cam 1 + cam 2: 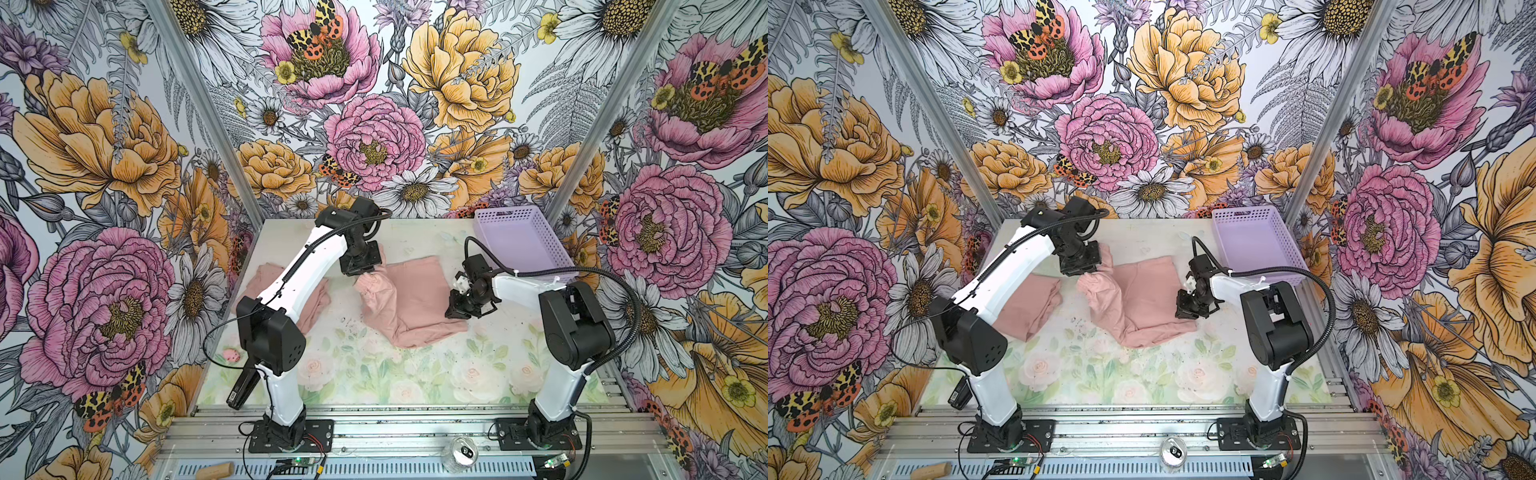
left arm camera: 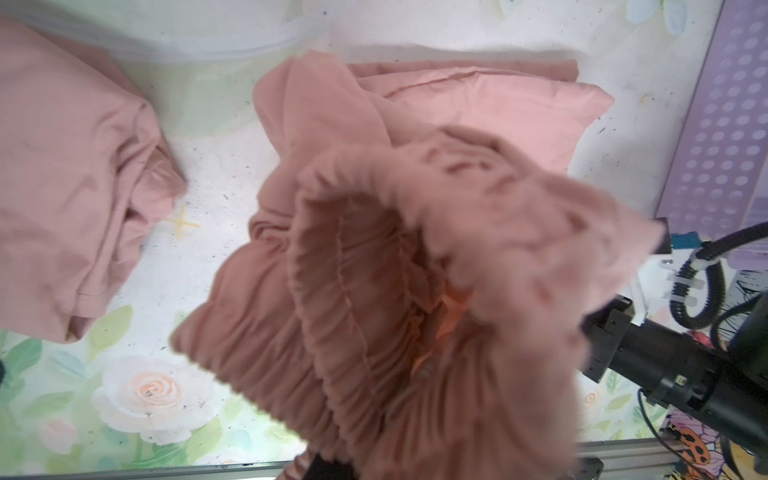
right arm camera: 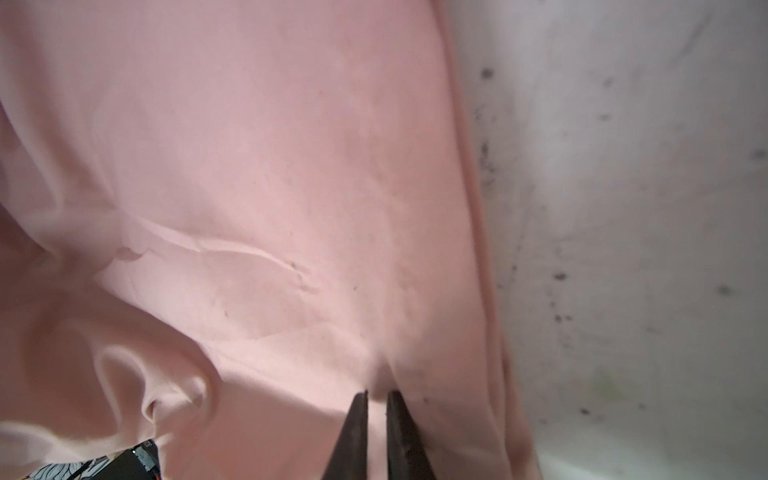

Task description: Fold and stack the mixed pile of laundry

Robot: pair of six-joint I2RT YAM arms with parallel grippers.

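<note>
Across the rose-printed worktop (image 1: 374, 374) I see everything laid out in both top views, the far part of its surface worn pale and speckled. Largest on it is the lavender perforated plastic basket (image 1: 519, 245), standing at the far right corner.

Next comes the dusty-pink elastic-waist shorts (image 1: 415, 307), spread near the middle of the worktop with one leg flat and pointing toward the basket. Their gathered waistband (image 2: 365, 299) is lifted off the surface — my left wrist view is almost filled by its ruffled folds, blurred at the near side. To the left, apart from the shorts, lies a second dusty-pink cloth garment (image 1: 291, 295), loosely bunched and partly hidden under my left arm; I cannot make out any print on it.

My left claw (image 1: 360, 272) hangs over the far left end of the shorts, pinching the raised waistband. The cloth hides its fingers, but the fabric hangs from it.

My right claw (image 3: 377, 399) sits at the right edge of the shorts, near the hem. Its two dark fingers (image 3: 353, 436) are pressed nearly together, tips against the flat pink cloth — a small pucker of fabric rises between them.
</note>
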